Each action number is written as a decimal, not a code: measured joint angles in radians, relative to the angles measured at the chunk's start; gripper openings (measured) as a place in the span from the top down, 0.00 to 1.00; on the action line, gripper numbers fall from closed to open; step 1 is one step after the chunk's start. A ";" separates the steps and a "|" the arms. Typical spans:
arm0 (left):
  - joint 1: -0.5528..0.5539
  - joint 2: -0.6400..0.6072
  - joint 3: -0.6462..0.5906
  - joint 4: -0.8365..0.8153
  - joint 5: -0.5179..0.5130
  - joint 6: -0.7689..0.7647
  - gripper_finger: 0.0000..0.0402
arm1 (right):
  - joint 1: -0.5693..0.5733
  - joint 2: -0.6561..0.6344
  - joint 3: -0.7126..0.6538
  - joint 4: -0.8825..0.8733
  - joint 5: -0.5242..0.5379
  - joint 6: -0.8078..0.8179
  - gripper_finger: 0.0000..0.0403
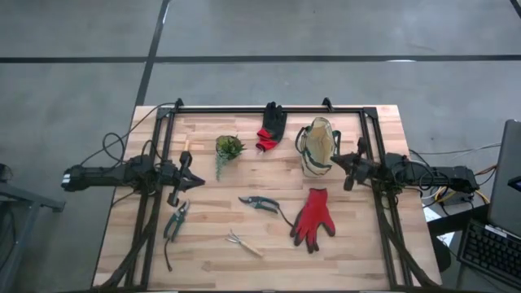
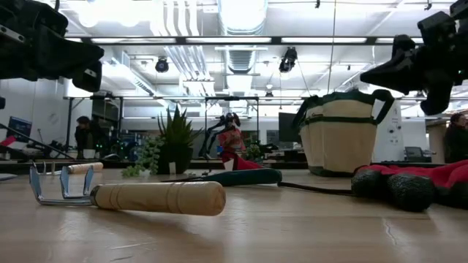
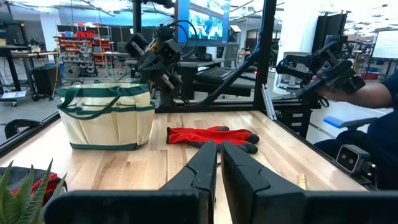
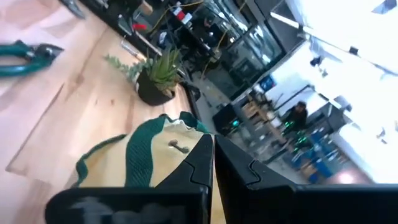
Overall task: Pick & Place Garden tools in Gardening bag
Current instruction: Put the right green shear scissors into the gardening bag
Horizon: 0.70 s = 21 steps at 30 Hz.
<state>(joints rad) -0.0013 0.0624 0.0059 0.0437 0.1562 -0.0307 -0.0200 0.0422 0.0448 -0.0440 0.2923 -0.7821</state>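
All the tools lie on the counter (image 1: 358,252); none is in the gardening bag (image 1: 319,146) yet. The right claw (image 1: 337,160) is clenched on nothing, right by the bag, and could bump it and tip it over. The left claw (image 1: 195,179), almost closed and empty, waits near the plant (image 1: 229,148).

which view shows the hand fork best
The low view: the hand fork lies closest, its wooden handle and metal prongs clear. The high view shows it small but whole on the table's near part. The left wrist view catches perhaps only a handle tip; the right wrist view shows none.
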 joint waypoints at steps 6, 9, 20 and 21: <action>0.000 0.000 0.000 0.000 0.000 0.000 0.93 | 0.002 0.000 0.000 0.067 -0.393 0.525 0.98; 0.000 0.000 0.000 0.000 0.000 0.000 0.93 | 0.003 0.007 -0.001 0.188 -0.574 0.679 0.98; 0.000 0.000 0.000 0.000 0.000 0.000 0.93 | 0.073 0.168 -0.036 0.656 -0.669 0.995 0.98; 0.000 0.000 0.000 0.000 0.000 0.000 0.93 | 0.091 0.205 -0.036 0.666 -0.623 1.005 0.98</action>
<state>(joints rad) -0.0014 0.0628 0.0059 0.0434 0.1562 -0.0307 0.0712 0.2474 0.0090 0.6224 -0.3308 0.2233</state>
